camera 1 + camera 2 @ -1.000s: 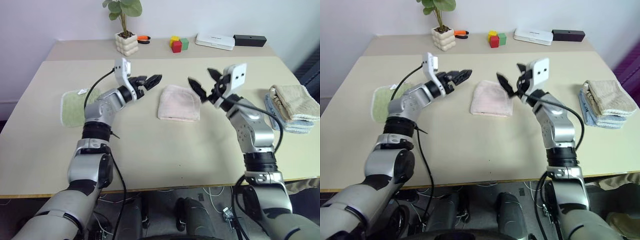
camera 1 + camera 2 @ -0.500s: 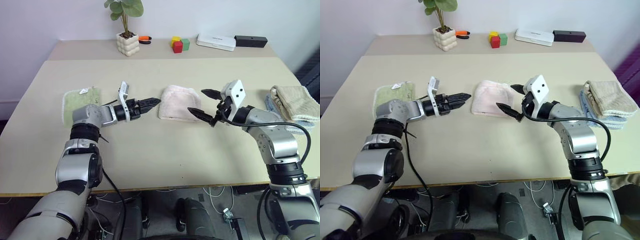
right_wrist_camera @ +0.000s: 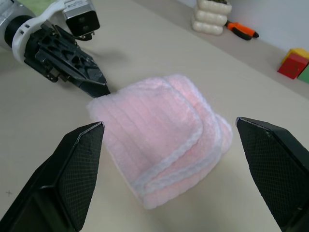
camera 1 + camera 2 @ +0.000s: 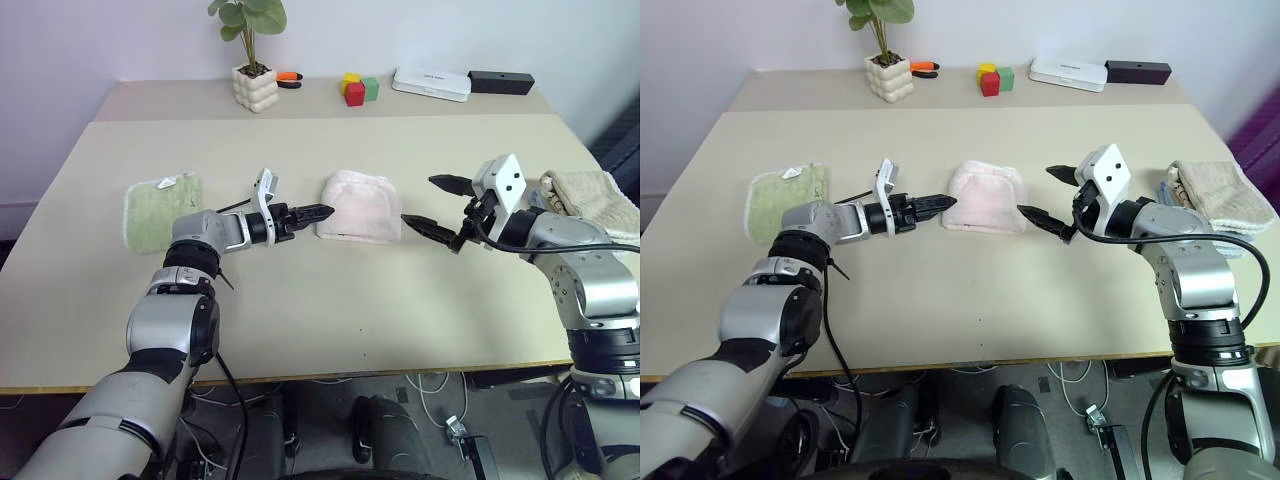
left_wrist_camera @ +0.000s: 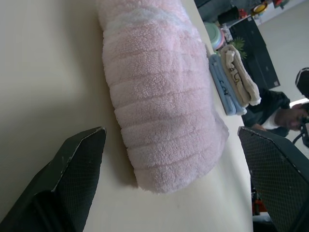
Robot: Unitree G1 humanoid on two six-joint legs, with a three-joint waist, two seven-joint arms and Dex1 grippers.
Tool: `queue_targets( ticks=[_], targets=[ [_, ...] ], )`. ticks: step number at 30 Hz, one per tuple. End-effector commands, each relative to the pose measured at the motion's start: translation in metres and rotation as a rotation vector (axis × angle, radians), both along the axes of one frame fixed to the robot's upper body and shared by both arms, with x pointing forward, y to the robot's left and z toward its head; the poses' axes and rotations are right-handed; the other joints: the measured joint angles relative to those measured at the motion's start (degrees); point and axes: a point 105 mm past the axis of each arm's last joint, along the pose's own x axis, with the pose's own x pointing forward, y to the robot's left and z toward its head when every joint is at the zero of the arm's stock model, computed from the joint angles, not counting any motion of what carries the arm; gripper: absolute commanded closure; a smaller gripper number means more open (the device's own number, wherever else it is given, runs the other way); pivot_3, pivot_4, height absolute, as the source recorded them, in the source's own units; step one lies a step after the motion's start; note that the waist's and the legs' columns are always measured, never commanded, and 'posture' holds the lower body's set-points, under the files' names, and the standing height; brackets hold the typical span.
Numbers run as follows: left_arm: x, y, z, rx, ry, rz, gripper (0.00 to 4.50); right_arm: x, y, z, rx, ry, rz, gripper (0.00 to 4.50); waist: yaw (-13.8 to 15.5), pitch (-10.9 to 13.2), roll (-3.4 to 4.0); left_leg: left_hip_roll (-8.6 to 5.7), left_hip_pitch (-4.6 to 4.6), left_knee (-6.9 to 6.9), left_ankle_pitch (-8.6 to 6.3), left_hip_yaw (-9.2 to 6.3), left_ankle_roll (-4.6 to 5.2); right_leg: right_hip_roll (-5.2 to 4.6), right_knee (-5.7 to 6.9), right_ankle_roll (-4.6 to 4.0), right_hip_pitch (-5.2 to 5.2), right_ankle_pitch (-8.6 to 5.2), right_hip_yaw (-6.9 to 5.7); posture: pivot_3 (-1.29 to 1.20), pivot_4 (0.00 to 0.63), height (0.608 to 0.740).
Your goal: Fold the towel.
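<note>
The towel (image 4: pixel 358 205), pale pink with whitish trim, lies folded into a small thick pad at the middle of the table (image 4: pixel 330 300). My left gripper (image 4: pixel 315 213) points at the towel's left edge, low over the table, its tips right beside the cloth. In the left wrist view its fingers (image 5: pixel 72 169) stand wide apart, open and empty, with the towel (image 5: pixel 159 96) just ahead. My right gripper (image 4: pixel 420 200) hovers just right of the towel, open with nothing in it. The right wrist view looks across the towel (image 3: pixel 159 145) to the left gripper (image 3: pixel 96 84).
A light green cloth (image 4: pixel 162 212) lies at the left. A stack of beige and blue folded towels (image 4: pixel 590 200) sits at the right edge. Along the back stand a potted plant (image 4: pixel 252 85), coloured blocks (image 4: pixel 355 88), a white box (image 4: pixel 430 83) and a black box (image 4: pixel 500 80).
Both arms came down from above the table. The left gripper sank and slid right to the towel's left edge. The right gripper drew away to the right of the towel. Both stayed open.
</note>
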Motion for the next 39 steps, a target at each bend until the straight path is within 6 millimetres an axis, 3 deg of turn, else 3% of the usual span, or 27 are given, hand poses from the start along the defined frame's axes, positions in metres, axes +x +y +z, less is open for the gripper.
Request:
queue_targets(
  ticks=[1, 4, 14, 17, 24, 31, 39],
  targets=[
    [0.002, -0.016, 0.007, -0.021, -0.013, -0.017, 0.00, -0.004, 0.000, 0.015, 0.010, -0.065, -0.004, 0.04, 0.16, 0.00, 0.00, 0.00, 0.00, 0.00, 0.00, 0.00, 0.00, -0.01, 0.00, 0.00, 0.00, 0.00, 0.00, 0.00, 0.150, 0.740],
    [0.002, -0.028, -0.001, -0.003, -0.005, -0.020, 0.00, -0.008, -0.003, 0.016, 0.003, -0.066, -0.006, 0.04, 0.35, 0.00, 0.00, -0.02, -0.01, 0.03, -0.01, -0.01, 0.02, -0.03, 0.00, 0.00, 0.02, 0.00, -0.01, 0.00, 0.150, 0.740],
    [0.001, -0.053, -0.009, -0.016, 0.023, -0.005, 0.00, -0.042, -0.044, 0.009, -0.099, 0.055, -0.019, 0.04, 1.40, -0.03, -0.03, -0.01, 0.01, 0.15, -0.20, -0.10, 0.33, -0.04, -0.01, -0.01, 0.10, 0.01, -0.02, 0.00, 0.150, 0.740],
    [0.001, -0.056, -0.009, -0.027, 0.040, 0.000, 0.89, -0.052, -0.051, 0.011, -0.092, 0.080, -0.017, 0.00, 1.42, -0.03, -0.03, 0.00, 0.00, 0.20, -0.26, -0.12, 0.43, -0.04, -0.01, -0.01, 0.11, 0.00, -0.03, 0.00, 0.150, 0.740],
    [0.002, -0.059, -0.012, -0.028, 0.051, 0.022, 4.46, -0.056, -0.050, 0.013, -0.077, 0.080, -0.009, 0.00, 1.24, -0.04, -0.01, 0.06, -0.14, 0.59, -0.39, -0.12, 0.60, -0.04, 0.00, 0.00, 0.13, 0.01, -0.05, 0.00, 0.150, 0.740],
    [0.012, -0.052, -0.001, -0.073, 0.015, 0.093, 4.46, -0.051, -0.042, 0.016, -0.040, 0.055, 0.009, 0.00, 1.14, -0.03, -0.02, 0.08, -0.17, 0.73, -0.49, -0.14, 0.75, -0.07, 0.00, -0.04, 0.15, -0.01, -0.04, 0.00, 0.150, 0.740],
    [0.031, -0.024, 0.037, -0.147, -0.146, 0.210, 4.46, -0.044, -0.033, 0.015, -0.019, 0.052, 0.034, 0.00, 1.12, -0.01, -0.03, 0.07, -0.24, 0.72, -0.48, -0.12, 0.74, -0.07, 0.00, -0.01, 0.08, 0.01, -0.05, 0.00, 0.150, 0.740]
  ],
)
